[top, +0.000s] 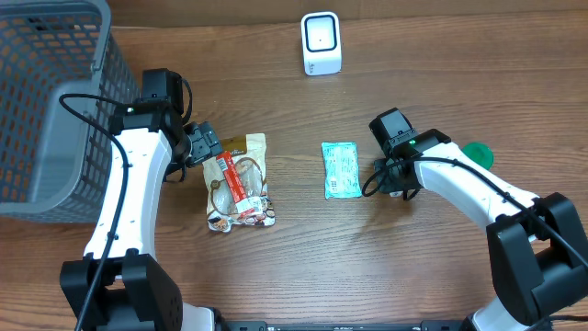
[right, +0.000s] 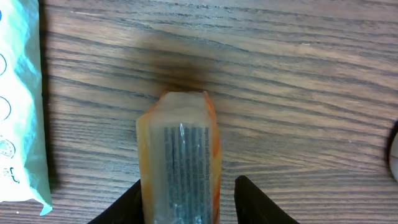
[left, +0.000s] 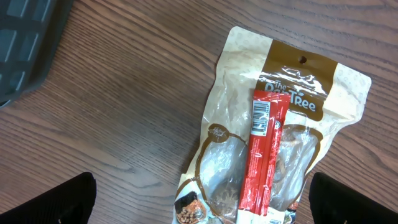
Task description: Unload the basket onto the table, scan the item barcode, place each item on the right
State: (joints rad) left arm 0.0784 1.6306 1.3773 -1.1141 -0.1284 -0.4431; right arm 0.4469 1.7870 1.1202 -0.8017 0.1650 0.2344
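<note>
The right jaws stood part open around an orange-edged packet (right: 180, 155), barcode showing; the left jaws stood wide open above a treat pouch (left: 236, 87).

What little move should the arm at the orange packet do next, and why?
Probably close the right end effector on the packet, to bring it toward the small white box-shaped scanner farther back. The end effector is only part open around the orange plastic packet, whose barcode stripes show in the wrist view, and the scanner stands well away from it, so it likely cannot read them yet.
</note>
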